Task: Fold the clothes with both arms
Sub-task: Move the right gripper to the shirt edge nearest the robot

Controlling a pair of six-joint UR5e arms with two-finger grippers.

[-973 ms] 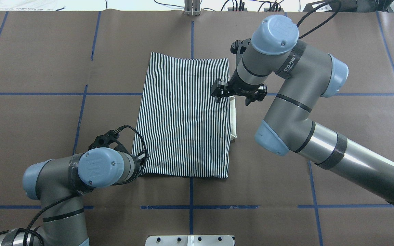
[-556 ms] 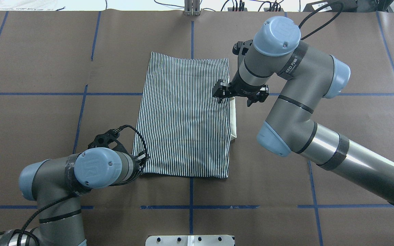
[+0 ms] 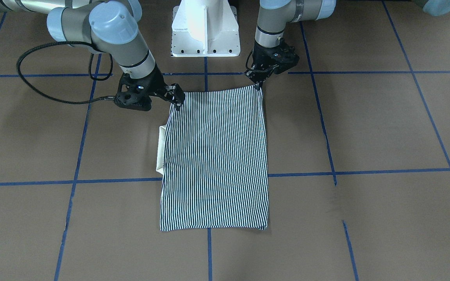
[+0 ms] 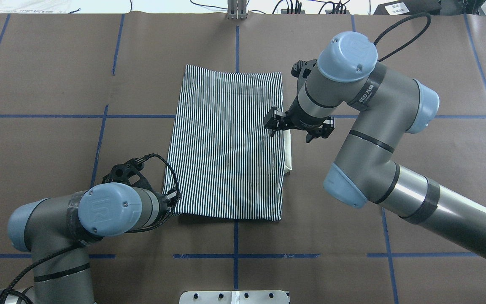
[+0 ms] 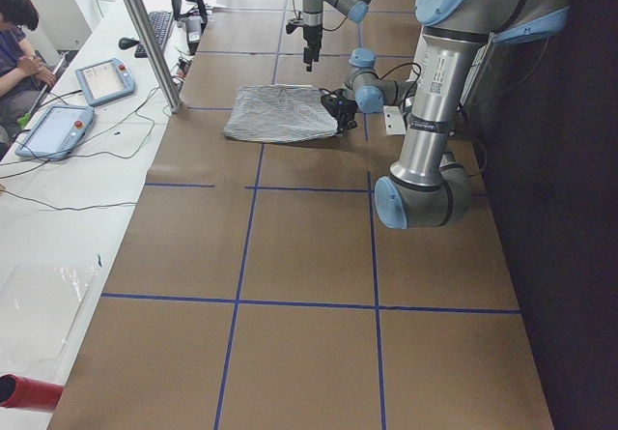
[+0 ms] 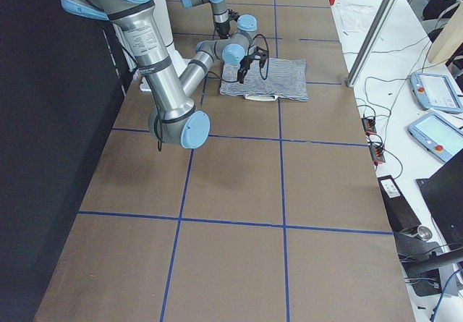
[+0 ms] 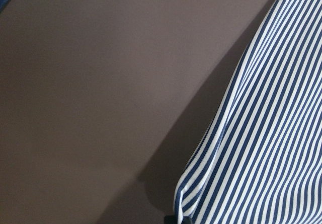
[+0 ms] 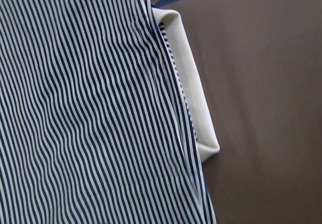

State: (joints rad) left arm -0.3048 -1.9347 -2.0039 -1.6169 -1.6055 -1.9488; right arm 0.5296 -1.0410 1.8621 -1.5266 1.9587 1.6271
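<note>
The striped polo shirt (image 4: 226, 143) lies folded into a long rectangle on the brown table, and its cream collar (image 4: 287, 147) pokes out along its right edge. My left gripper (image 4: 176, 196) is shut on the shirt's near-left corner. The left wrist view shows that corner (image 7: 266, 133) raised slightly off the table, with a black fingertip (image 7: 177, 219) at its lower end. My right gripper (image 4: 275, 126) hovers open over the shirt's right edge, just beyond the collar. The right wrist view shows flat stripes (image 8: 85, 108) and the collar (image 8: 188, 83), with no fingers. In the front view, the left gripper (image 3: 259, 82) and the right gripper (image 3: 177, 103) stand at the shirt's (image 3: 213, 156) robot-side end.
The white pedestal base (image 3: 205, 27) stands at the table's robot side. Blue tape lines (image 4: 99, 143) grid the brown table cover. A metal post (image 5: 145, 34), tablets (image 5: 104, 80) and a seated person (image 5: 19, 34) are on the side bench beyond the shirt.
The right arm has shifted slightly toward the robot and to the right, and its gripper has moved a little along the shirt's right edge. The left arm's elbow has swung leftward, but its gripper stays at the corner.
</note>
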